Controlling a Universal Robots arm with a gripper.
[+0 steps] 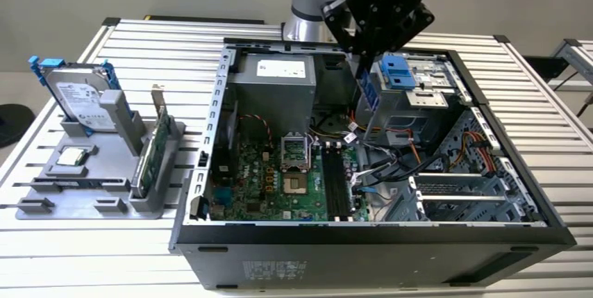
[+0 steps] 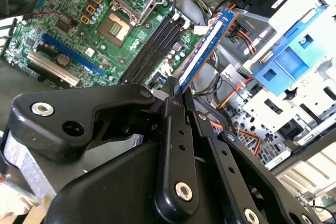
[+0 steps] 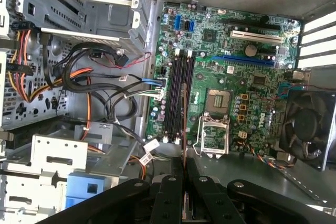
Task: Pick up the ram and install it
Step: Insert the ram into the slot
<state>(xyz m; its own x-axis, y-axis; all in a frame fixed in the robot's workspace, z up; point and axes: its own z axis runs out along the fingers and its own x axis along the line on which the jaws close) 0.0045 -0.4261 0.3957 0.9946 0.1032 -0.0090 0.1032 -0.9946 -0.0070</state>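
My gripper (image 1: 363, 58) hangs over the open computer case (image 1: 213, 173), shut on the ram (image 1: 367, 96), a long narrow blue stick with a white label. In the second wrist view the ram (image 2: 207, 45) juts out from between the black fingers (image 2: 173, 108). The first wrist view shows the ram (image 3: 184, 124) edge-on, lined up along the black memory slots (image 3: 177, 98) and still above them. On the motherboard (image 1: 278, 180) those slots (image 1: 335, 183) sit beside the CPU socket (image 1: 294, 166), on the exterior view's right.
A grey fixture (image 1: 93, 187) on the exterior view's left holds a silver hard drive (image 1: 83, 103), a green expansion card (image 1: 160, 145) and a CPU chip (image 1: 74, 158). Inside the case are a power supply (image 1: 273, 79), a blue drive bay (image 1: 398, 72), loose cables (image 3: 105, 87) and a fan (image 3: 307, 129).
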